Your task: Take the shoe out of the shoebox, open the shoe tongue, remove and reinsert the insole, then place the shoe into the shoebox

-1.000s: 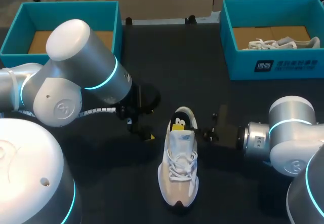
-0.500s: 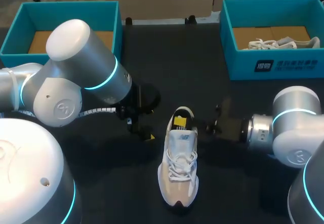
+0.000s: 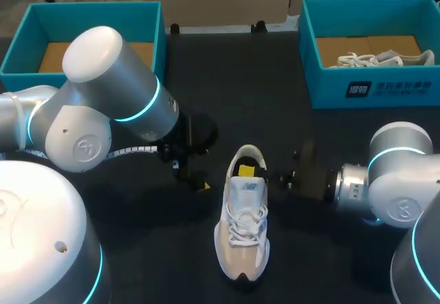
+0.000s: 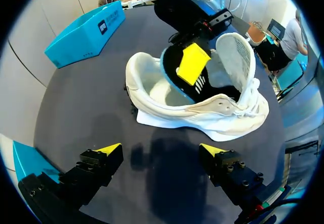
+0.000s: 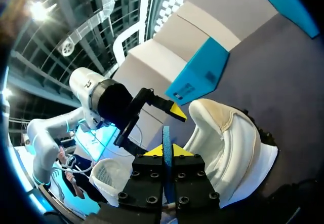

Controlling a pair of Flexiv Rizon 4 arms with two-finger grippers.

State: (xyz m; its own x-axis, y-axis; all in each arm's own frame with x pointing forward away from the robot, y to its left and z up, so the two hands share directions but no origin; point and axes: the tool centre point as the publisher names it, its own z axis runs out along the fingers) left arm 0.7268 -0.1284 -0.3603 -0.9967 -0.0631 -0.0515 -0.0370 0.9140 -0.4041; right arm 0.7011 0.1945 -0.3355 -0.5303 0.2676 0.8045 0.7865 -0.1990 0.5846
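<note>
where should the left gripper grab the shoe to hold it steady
Probably the heel collar of the shoe: its thin upright rim faces the open left gripper, free of the insole the right gripper pinches. Come from the left side.

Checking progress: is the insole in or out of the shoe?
Partly out: insole tilted up from the shoe, edge between the right gripper's shut jaws.
</note>
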